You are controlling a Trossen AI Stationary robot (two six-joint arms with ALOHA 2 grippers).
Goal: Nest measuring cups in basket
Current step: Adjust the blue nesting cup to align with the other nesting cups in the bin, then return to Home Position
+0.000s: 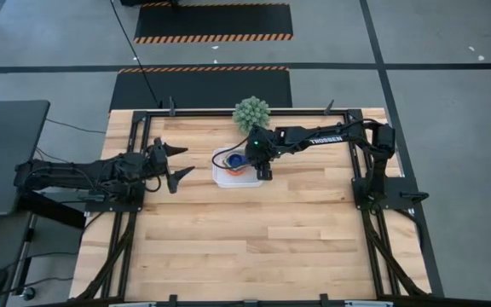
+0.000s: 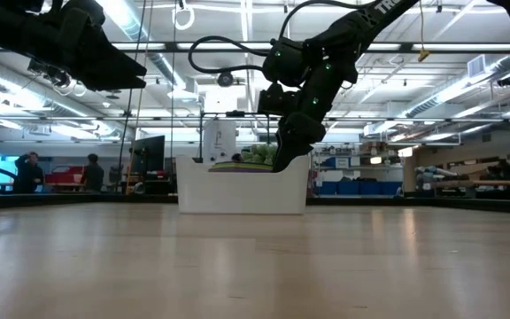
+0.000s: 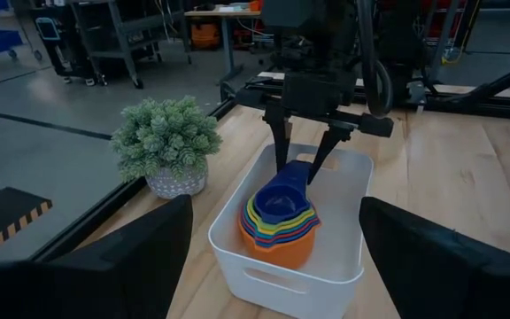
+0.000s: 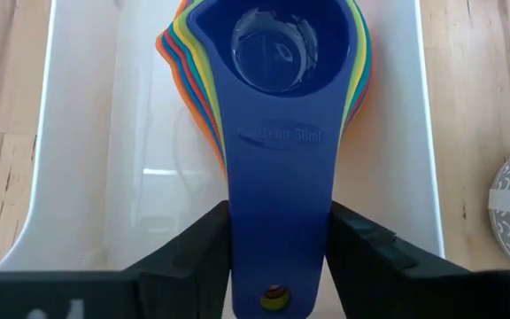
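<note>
The white basket stands at the table's far middle. Inside it sits a nested stack of measuring cups, orange outermost, with yellow, green and red rims showing. The dark blue cup lies on top. My right gripper reaches down into the basket and is shut on that cup's handle. My left gripper hovers open above the table, left of the basket, touching nothing. My right gripper pinches the dark blue cup's handle between its two fingers, one on each long edge, close to the free end with the hole. The fingers come from above, pointing down into the basket. The cup's bowl rests in the stack.
A spiky green ball-shaped plant in a patterned pot stands just beyond the basket, near the far edge. Bare wooden table stretches toward the near edge and to both sides. People stand far off in the room behind.
</note>
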